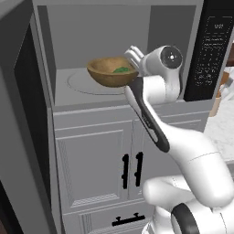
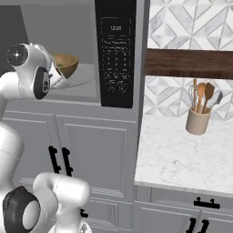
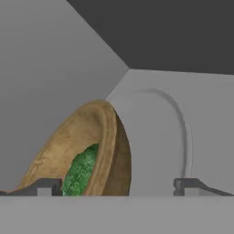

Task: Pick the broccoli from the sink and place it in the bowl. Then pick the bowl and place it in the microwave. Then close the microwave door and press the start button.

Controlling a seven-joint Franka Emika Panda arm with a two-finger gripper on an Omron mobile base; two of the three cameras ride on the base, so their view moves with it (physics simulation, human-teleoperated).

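Broccoli [image 1: 121, 70] lying inside bowl [image 1: 112, 71], green patch just under the rim. Bowl resting inside microwave [image 1: 68, 32] cavity, on turntable [image 1: 84, 84]. Claw [image 3: 119, 185] open at bowl's rim, one fingertip [image 3: 43, 186] inside, the other outside. Free space above bowl and toward back wall. Microwave door [image 1: 20, 137] swung wide at left. Keypad panel [image 2: 116, 50] right of cavity.
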